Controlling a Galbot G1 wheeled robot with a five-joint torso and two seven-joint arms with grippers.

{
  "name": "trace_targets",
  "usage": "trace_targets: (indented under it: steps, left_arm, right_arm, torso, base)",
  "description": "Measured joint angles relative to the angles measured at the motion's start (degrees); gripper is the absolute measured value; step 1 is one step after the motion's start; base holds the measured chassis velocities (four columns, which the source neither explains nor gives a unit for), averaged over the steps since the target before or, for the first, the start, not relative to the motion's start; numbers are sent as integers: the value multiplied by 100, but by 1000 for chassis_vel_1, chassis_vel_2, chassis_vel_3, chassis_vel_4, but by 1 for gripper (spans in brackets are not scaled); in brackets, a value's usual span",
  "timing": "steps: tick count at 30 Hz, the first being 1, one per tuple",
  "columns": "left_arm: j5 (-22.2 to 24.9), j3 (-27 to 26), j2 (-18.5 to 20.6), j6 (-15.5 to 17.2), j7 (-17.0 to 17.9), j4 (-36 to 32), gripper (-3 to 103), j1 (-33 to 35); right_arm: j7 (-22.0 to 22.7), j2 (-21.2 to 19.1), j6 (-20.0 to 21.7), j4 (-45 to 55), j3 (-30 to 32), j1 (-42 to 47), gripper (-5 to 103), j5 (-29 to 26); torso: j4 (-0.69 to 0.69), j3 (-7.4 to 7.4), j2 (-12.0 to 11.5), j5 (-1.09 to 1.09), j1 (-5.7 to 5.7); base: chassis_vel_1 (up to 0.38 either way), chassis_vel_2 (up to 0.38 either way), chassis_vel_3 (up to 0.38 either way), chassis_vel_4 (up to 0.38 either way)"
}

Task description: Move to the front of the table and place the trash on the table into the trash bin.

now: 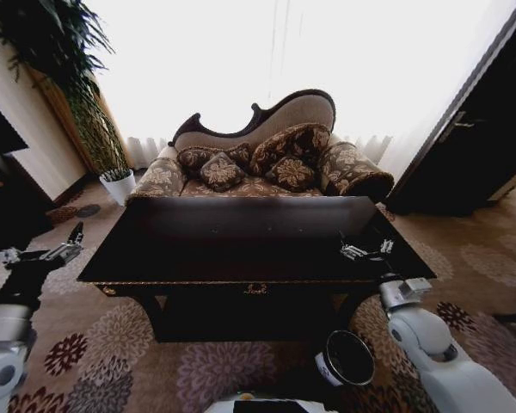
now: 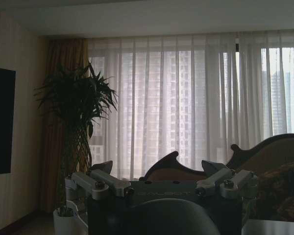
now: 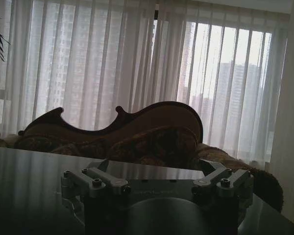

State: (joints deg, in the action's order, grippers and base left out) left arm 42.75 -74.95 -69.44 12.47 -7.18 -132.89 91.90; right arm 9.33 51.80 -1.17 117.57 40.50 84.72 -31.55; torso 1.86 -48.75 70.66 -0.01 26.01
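Observation:
The glossy black table (image 1: 198,245) with gold trim stands right in front of me in the head view, its top dark and reflective. The trash is out of view. The trash bin (image 1: 346,358), a small round black pail with a pale rim, stands on the carpet below the table's front right corner. My left gripper (image 1: 69,243) hovers open off the table's left end, holding nothing. My right gripper (image 1: 365,251) hangs open over the table's right front part, also holding nothing. In the right wrist view the tabletop (image 3: 34,186) stretches away under the spread fingers (image 3: 100,182).
An ornate sofa (image 1: 267,129) with patterned cushions stands behind the table. A tall plant in a white pot (image 1: 118,186) is at the far left. Dark furniture (image 1: 0,198) lines the left wall and a dark door (image 1: 477,138) the right. Patterned carpet (image 1: 112,344) surrounds the table.

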Motion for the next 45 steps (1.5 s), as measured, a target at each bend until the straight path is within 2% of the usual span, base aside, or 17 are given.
trace_targets:
  steps: [12, 23, 32, 45]
  left_arm:
    - [-25, 50, 1, 0, -9, 42, 100, -41]
    - [-42, 87, 18, 0, -15, 81, 100, -67]
    - [-52, 132, 29, 1, -17, 97, 100, -92]
    - [-69, 165, 51, 7, -17, 112, 100, -103]
  right_arm:
    - [18, -66, 65, -238, 430, -24, 100, -145]
    - [-51, -68, -30, -213, 423, -14, 100, -173]
    - [-63, -66, -46, -216, 453, 5, 100, -194]
    - [-68, -16, -51, -207, 494, 26, 100, -201]
  torso:
    - [0, 0, 0, 0, 0]
    - [0, 0, -1, 0, 1]
    - [0, 0, 0, -1, 0]
    - [0, 0, 0, -1, -1]
  base:
    - [0, 0, 0, 0]
    - [29, -32, -37, 35]
    - [180, -192, -192, 202]
    - [316, -317, -317, 326]
